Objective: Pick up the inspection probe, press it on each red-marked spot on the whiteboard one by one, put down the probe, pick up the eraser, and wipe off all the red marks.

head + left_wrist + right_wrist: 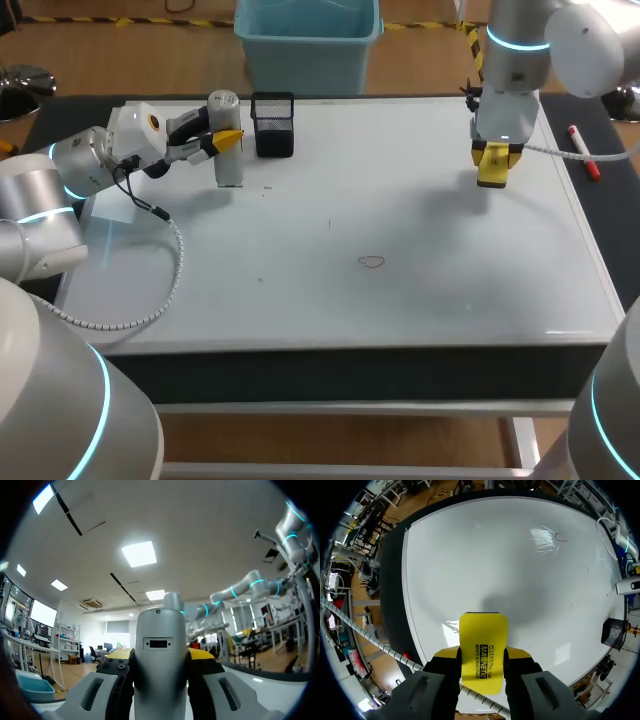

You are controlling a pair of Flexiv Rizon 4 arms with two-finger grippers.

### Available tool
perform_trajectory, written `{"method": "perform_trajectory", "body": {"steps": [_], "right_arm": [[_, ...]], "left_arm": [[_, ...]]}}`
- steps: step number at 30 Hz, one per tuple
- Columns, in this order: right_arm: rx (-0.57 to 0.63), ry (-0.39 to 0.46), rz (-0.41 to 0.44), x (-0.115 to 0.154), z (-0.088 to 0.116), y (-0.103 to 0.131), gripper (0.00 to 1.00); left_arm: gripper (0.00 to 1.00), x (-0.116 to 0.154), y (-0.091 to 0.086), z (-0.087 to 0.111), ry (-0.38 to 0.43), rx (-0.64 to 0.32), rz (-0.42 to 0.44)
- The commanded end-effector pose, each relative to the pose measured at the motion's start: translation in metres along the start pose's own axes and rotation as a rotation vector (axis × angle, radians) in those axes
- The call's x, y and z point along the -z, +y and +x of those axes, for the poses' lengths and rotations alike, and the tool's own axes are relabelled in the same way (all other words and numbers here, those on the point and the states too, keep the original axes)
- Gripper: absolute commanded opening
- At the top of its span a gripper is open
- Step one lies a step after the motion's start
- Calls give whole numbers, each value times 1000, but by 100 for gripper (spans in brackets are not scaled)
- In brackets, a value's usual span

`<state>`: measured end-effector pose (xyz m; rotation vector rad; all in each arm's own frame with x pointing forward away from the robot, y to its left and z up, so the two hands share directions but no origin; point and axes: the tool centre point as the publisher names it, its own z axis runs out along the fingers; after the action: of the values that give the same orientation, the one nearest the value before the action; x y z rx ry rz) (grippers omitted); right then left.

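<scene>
Both tools loaded: probe on my left, eraser on my right.
My left tool (pixel 226 140) pinches the silver probe (pixel 230 170), which stands upright at the whiteboard's (pixel 420 210) far left corner, just beside a black mesh holder (pixel 273 125). My right tool (pixel 498 152) grips the yellow eraser (pixel 492 176) over the board's far right part. One faint red mark (pixel 372 262) sits near the middle, well apart from both.
</scene>
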<state>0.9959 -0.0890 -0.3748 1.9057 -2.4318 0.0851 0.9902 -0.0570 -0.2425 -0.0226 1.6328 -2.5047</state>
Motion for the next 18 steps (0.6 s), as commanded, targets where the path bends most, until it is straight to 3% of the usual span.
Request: {"method": "perform_trajectory", "body": {"steps": [1, 9, 18], "right_arm": [[2, 1, 1, 1, 1, 0, 0], [2, 1, 1, 1, 1, 0, 0], [2, 1, 1, 1, 1, 0, 0]], "left_arm": [[0, 0, 0, -1, 2, 0, 2], [0, 0, 0, -1, 2, 0, 2], [0, -36, 7, 42, 108, -2, 8]]}}
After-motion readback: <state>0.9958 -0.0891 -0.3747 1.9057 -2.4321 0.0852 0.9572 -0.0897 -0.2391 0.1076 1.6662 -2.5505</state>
